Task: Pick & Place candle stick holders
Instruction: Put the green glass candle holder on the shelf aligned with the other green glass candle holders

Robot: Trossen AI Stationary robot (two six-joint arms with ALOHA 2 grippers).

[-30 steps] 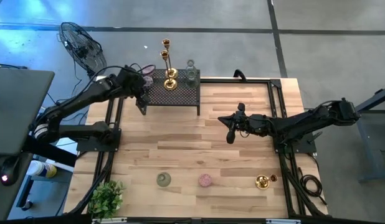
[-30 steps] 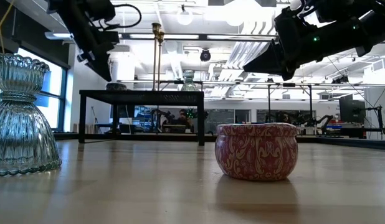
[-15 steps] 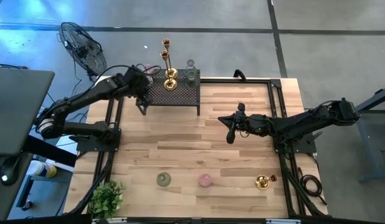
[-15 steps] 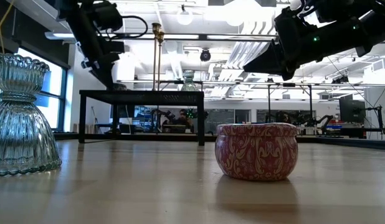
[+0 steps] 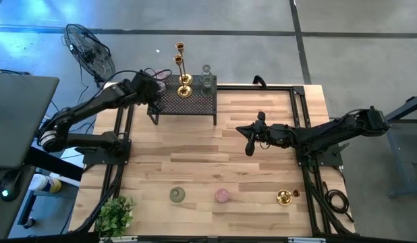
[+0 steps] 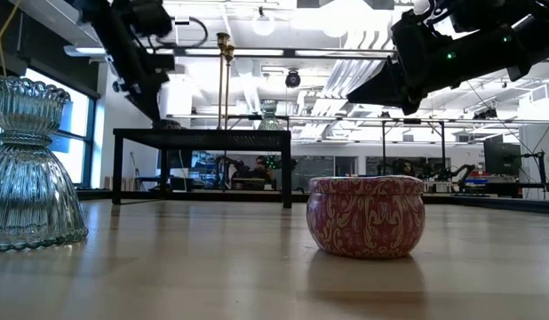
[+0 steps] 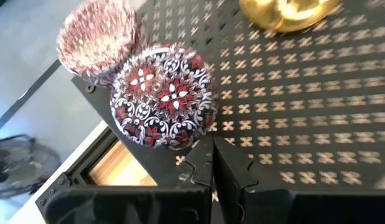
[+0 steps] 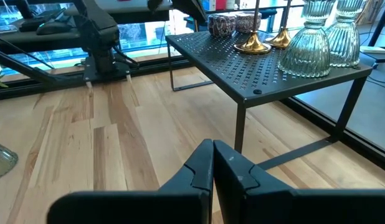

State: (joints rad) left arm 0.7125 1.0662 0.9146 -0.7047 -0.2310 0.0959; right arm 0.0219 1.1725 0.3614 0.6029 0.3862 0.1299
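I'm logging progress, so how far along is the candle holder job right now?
Done: two tall gold candlesticks, two glass holders and two patterned round holders stand on the black rack. In hand: nothing; the left tool is shut above the rack, the right tool shut mid-table. Left: a green glass holder, a pink holder and a gold candlestick on the table.

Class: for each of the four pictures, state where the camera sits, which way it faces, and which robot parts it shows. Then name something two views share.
High: overhead, facing down; both arms over the table.
Low: tabletop level, facing across; pink holder close, arms above.
Left wrist: on the left arm; shut left tool over the black mesh rack.
Right wrist: on the right arm; shut right tool faces the rack.
Shared: all show the rack.
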